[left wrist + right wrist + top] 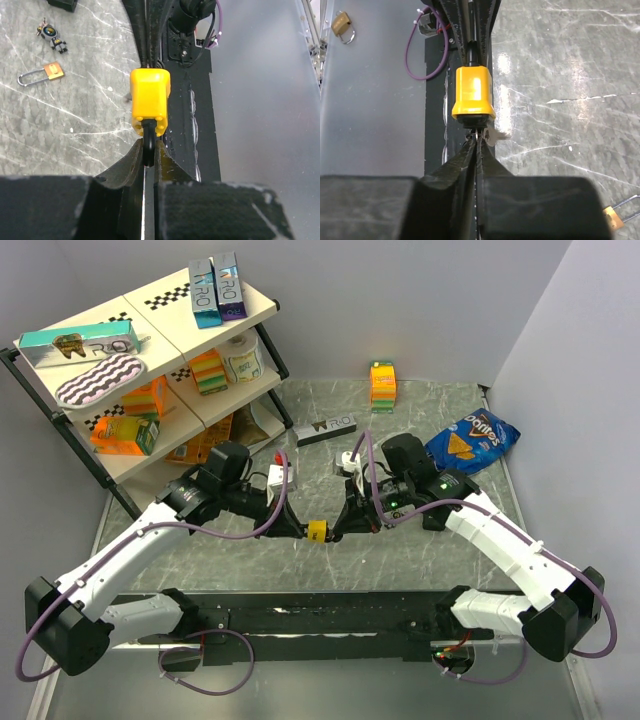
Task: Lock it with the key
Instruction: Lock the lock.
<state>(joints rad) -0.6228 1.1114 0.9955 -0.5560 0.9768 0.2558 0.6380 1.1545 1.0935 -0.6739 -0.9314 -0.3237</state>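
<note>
Grey marbled table [400, 560], white walls on three sides, black base rail along 6 o'clock. Readable text: "Doritos" on the blue chip bag [472, 440] at 2 o'clock; "RO" with a tooth logo on the black box [328, 427] lying at 12 o'clock, on the teal box [75, 345] and on the two upright boxes [217, 288] on top of the shelf [260, 310] at 10 o'clock. Orange-green carton [382, 385] stands at 1 o'clock; its print is too small to read.

Both arms reach in from 6 o'clock with elbows out, and their wrists meet nose to nose at table centre. Left gripper [148, 145] comes in from 9 o'clock, fingers narrow, clamped on the dark shackle of the lock [317, 530], which hangs in the air between the two claws. Right gripper [476, 142] comes in from 3 o'clock, fingers pinched almost together on the key [490, 136] at the lock's base; a silvery piece pokes out beside the tips. Spare small brass padlock [50, 72] lies flat on the table, well apart.
</note>
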